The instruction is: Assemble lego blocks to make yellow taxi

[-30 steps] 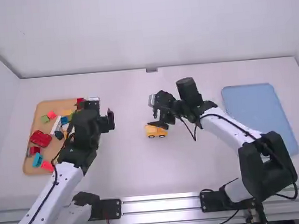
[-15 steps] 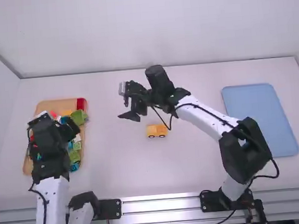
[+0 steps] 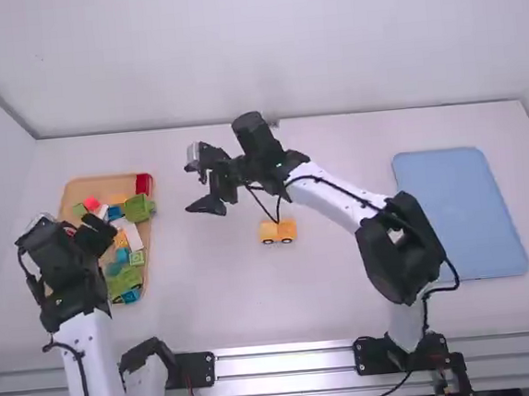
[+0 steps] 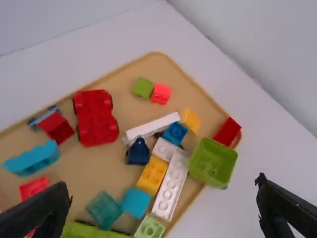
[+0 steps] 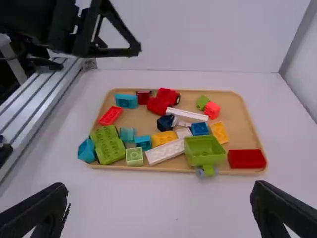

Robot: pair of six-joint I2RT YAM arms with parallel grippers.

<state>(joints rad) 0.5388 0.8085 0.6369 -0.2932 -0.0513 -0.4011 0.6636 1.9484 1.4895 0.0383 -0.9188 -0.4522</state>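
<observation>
A yellow car-like block build (image 3: 278, 232) stands on wheels mid-table. My left gripper (image 3: 92, 233) is over the wooden tray (image 3: 98, 183) of loose blocks; in its wrist view the gripper (image 4: 163, 201) is open above them, nothing between its fingers. Left of the yellow build and farther from the camera, my right gripper (image 3: 200, 183) is held above the table; its wrist view has the gripper (image 5: 159, 198) open and unloaded, facing the tray. Among the blocks lie a yellow brick (image 4: 152, 174), another yellow piece (image 4: 190, 120) and a long white brick (image 4: 171, 188).
The tray also holds a red vehicle piece (image 4: 95, 118), a green box-shaped piece (image 4: 213, 162), a dark red block (image 5: 246, 158), and several teal and green bricks. A blue tray (image 3: 460, 213) lies at the right. Metal rails (image 3: 283, 361) run along the near edge.
My left gripper has swung left from beside the wooden tray to over it. My right gripper has moved from the yellow build leftward and farther from the camera, leaving the build in place.
</observation>
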